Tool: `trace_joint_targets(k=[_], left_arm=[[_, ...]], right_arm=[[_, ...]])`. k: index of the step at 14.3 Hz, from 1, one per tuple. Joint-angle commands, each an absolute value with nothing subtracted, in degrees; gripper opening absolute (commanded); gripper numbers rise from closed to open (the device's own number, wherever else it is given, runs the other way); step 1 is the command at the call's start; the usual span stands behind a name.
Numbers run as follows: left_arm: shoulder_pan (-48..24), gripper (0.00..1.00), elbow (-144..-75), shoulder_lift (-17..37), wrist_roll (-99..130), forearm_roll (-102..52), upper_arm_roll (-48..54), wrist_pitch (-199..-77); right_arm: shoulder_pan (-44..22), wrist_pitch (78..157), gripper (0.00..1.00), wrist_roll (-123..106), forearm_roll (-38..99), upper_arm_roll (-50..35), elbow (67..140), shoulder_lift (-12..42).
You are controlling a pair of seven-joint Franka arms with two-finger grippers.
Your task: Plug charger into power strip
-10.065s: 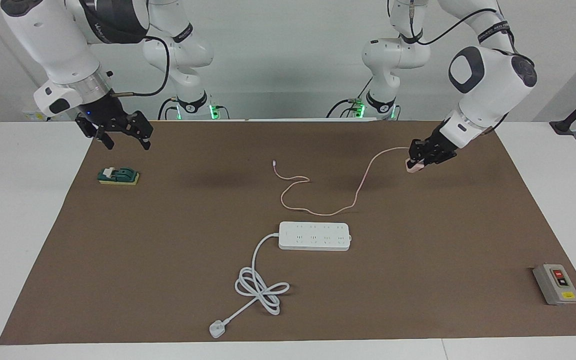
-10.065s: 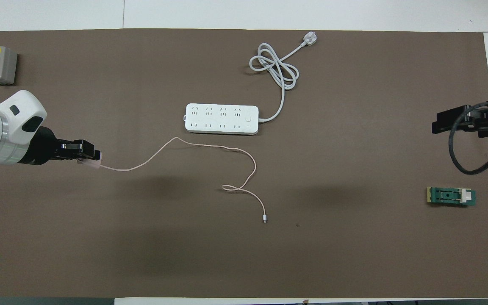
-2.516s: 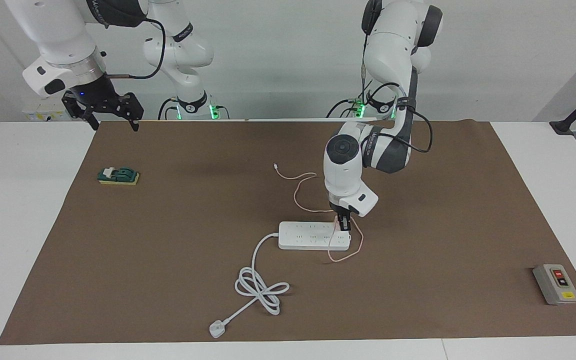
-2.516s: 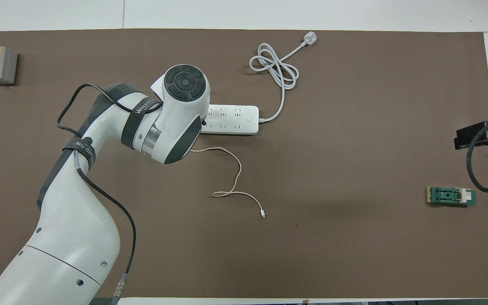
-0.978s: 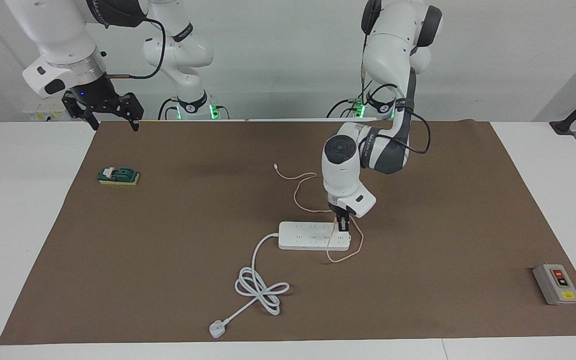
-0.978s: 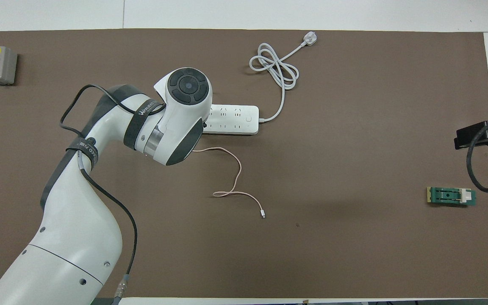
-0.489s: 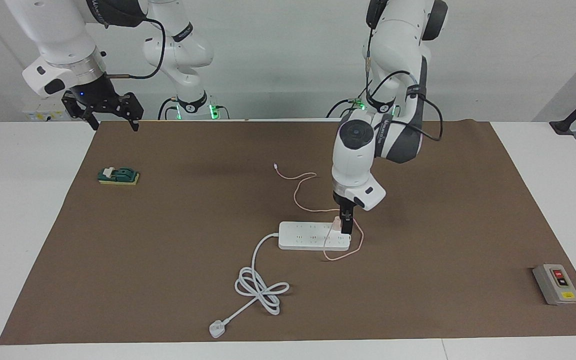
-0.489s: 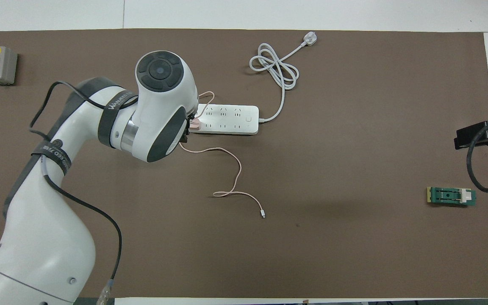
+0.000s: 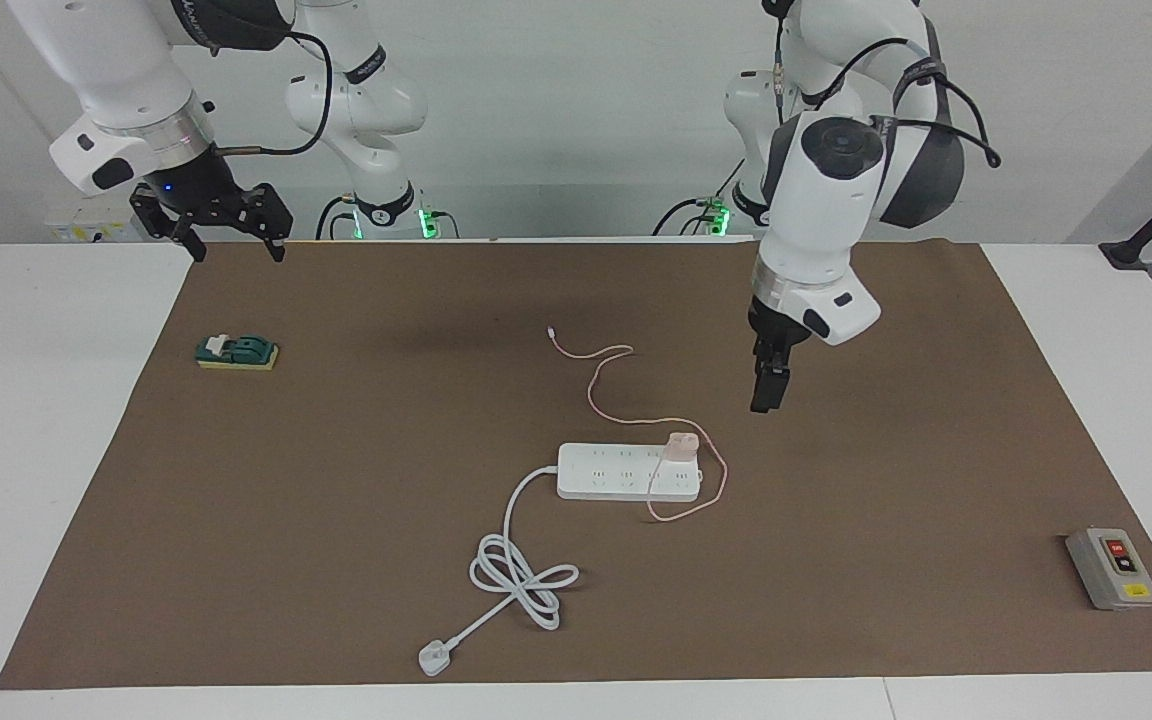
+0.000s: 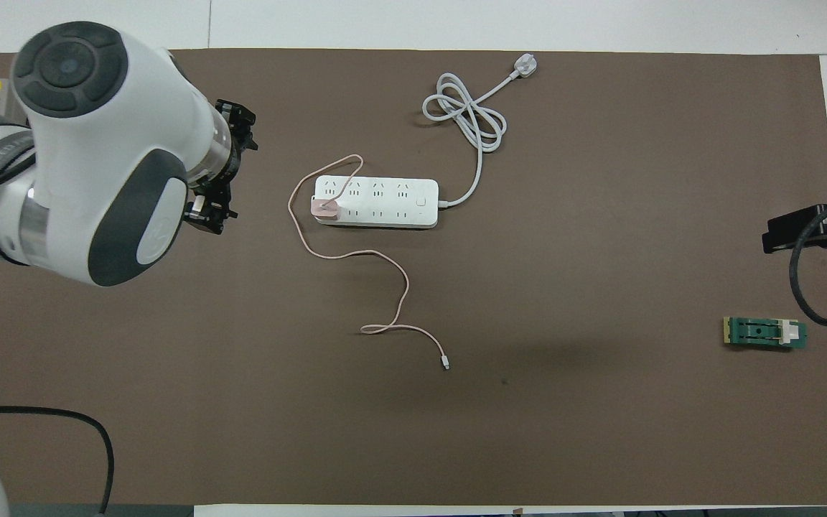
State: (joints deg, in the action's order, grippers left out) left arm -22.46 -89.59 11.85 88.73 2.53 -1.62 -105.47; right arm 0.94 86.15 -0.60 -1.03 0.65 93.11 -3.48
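Charger (image 9: 681, 446) seated in power strip (image 9: 616, 472) end socket. Left hand (image 9: 767, 390) empty, fingers apart, raised beside power strip. Right hand (image 9: 226, 228) waits, fingers apart. Risk: cable (image 9: 712, 497) loop snagging, tugging charger loose.

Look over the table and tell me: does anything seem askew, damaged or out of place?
Nothing stands out. The charger sits upright in an end socket of the power strip, its pink cable looping loosely across the mat. The left gripper hangs above the mat; the right gripper waits.
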Motion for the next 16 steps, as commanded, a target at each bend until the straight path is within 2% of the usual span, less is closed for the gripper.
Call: trace_joint_targets(k=[1, 10, 16], left_arm=[[-17.77, 1.00, -90.79, 7.13, 73.37, 1.49, -1.23, -100.65], [-2.82, 1.00, -92.37, -2.89, 14.29, 1.49, -1.76, -83.78], [-2.55, 1.00, -93.69, -4.04, 10.46, 1.49, -1.32, -83.76]], right_arm=[[1.85, 85.78, 1.00, -1.85, 0.09, 0.53, 92.81, -3.60], [1.85, 85.78, 1.00, -1.76, 0.09, 0.44, 92.81, -3.60], [1.85, 85.78, 1.00, -1.76, 0.09, 0.44, 92.81, -3.60]])
